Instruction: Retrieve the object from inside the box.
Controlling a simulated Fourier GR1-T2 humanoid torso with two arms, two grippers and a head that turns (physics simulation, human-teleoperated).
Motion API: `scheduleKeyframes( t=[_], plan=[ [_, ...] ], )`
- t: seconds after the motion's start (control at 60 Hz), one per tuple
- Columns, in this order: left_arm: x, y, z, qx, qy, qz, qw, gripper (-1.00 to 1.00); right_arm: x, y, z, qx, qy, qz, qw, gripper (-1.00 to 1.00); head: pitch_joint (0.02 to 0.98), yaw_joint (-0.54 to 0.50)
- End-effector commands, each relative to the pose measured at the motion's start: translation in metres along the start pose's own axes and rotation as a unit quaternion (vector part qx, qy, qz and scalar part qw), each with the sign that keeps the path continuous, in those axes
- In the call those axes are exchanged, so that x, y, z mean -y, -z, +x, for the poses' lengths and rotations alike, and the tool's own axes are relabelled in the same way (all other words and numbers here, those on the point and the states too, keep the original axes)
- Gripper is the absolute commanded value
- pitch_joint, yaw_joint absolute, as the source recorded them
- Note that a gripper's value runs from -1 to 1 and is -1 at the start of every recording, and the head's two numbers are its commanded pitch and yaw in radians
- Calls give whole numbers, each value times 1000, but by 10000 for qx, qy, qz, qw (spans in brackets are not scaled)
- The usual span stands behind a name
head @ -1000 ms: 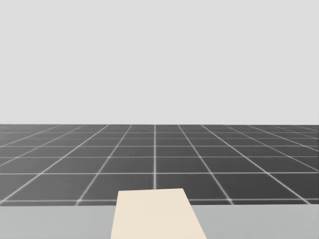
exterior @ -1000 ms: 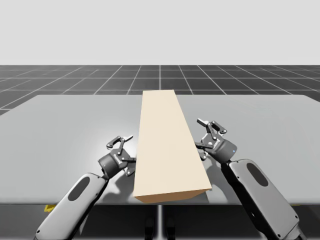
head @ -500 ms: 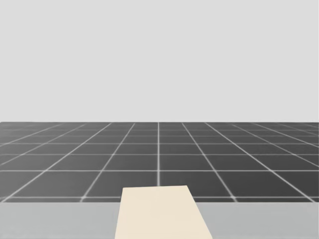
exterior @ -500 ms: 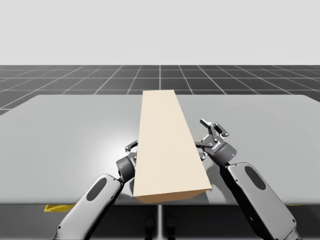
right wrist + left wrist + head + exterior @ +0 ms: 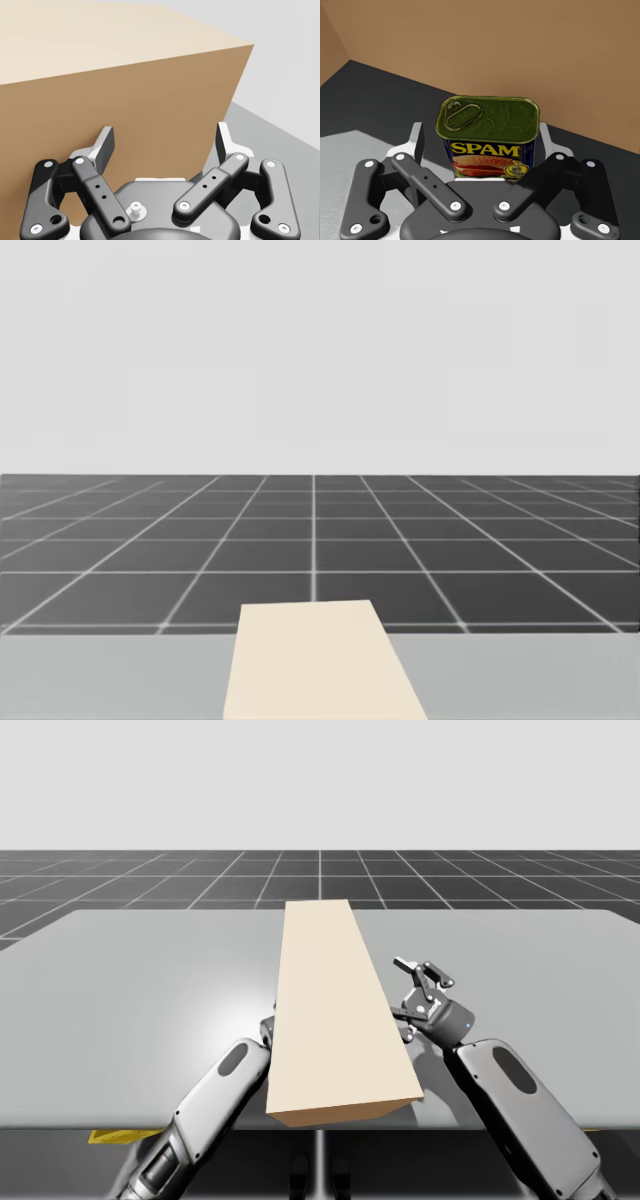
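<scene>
Tan cardboard box lengthwise on grey table, mid-frame in high view, near end at lower centre. Left arm from lower left of that view, wrist hidden at box's left wall.

Left wrist view: inside of box, brown walls, dark floor. Rectangular can, olive lid with pull tab, blue sides, upright on that floor between fingers of left gripper. Jaws spread, released: one finger clear of can, the other at or just beside its opposite side, contact impossible to tell.

Right gripper right of centre in high view, outside box, just beside its right wall. Right wrist view: jaws wide apart, grasping nothing; box's brown outer wall and one corner just ahead of fingers.

Head view: far end of box at lower centre, strip of table along bottom edge, dark grid floor above it.
</scene>
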Motion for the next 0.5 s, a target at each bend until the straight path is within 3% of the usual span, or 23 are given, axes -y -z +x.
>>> scheduleKeyframes(
  t=[0.017,0.133,0.15,0.183,0.35,0.5],
  plan=[
    [-4,24,1,1,-237,-176,9996,-1000,-50,19,0,280,352,733,9963,-1000,160,-19],
    [-10,32,-1,51,-430,-257,9987,-1000,-50,20,0,282,349,736,9963,-1000,163,-24],
    [-10,33,-2,70,-430,-247,9987,-885,-50,20,0,281,347,733,9963,-1000,163,-24],
    [-10,33,-3,57,-441,-228,9987,987,-50,20,0,283,346,731,9963,-1000,163,-23],
    [-12,19,-3,67,-523,-191,9984,1000,-50,19,1,281,337,726,9964,-1000,161,-18],
    [-29,-30,-8,120,-552,304,9979,1000,-49,19,1,288,379,700,9964,-1000,156,-9]
  ],
)
